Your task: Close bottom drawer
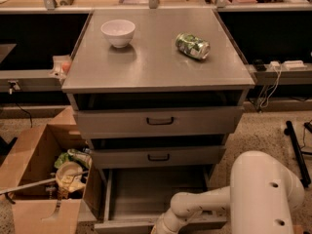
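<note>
1. Gripper (160,228): it sits at the end of the white arm (204,204), at the lower edge of the view and just at the front strip of the bottom drawer. It is mostly cut off by the frame, so whether it is open or closed cannot be told, nor whether it touches the strip.
2. Bottom drawer (156,191): the lowest of three, a shallow grey tray with nothing visible in it. It is pulled well out, and its low plain front lies nearest the camera.
3. Middle drawer (195,156) and top drawer (204,121): each has a black handle and stands slightly proud of the cabinet. Neither is the target.
4. Worktop (156,62): it carries a white bowl (118,32) at the left rear and a green can (192,46) lying on its side at the right.
5. Cardboard box (34,155): it stands open on the floor, just beside the left corner of the bottom drawer.
6. Risks, as judged from this view:
   - The front strip is low and has no handle, so a push placed too high could slip over it into the tray.
   - A push off-centre could skew the drawer on its runners and jam it.
   - A hard shove could jolt the cabinet and set the can rolling.
   - The box flap could foul the left corner.
</note>
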Controlling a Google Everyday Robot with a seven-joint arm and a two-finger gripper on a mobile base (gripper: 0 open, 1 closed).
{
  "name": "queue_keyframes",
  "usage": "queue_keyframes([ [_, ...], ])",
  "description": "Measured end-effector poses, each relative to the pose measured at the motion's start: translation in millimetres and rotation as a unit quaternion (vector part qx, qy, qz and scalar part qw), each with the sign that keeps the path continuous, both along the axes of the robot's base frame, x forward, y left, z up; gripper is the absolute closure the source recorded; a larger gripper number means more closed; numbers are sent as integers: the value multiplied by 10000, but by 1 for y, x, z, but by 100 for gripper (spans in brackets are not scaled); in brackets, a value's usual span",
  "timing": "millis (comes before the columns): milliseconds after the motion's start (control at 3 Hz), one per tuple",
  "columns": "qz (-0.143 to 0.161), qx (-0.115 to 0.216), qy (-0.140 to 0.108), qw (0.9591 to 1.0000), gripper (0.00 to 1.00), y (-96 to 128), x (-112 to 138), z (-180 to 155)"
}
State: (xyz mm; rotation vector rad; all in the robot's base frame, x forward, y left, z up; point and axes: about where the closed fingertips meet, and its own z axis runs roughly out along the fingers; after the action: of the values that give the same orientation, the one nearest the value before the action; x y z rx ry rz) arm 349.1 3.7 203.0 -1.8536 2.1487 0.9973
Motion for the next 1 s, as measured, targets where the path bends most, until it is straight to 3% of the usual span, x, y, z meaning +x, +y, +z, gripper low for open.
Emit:
queue_keyframes([
  [333,-358,40,-134,9993,100,8,17,-17],
  [1000,-827,327,-324,9955,100,24,55,-23],
])
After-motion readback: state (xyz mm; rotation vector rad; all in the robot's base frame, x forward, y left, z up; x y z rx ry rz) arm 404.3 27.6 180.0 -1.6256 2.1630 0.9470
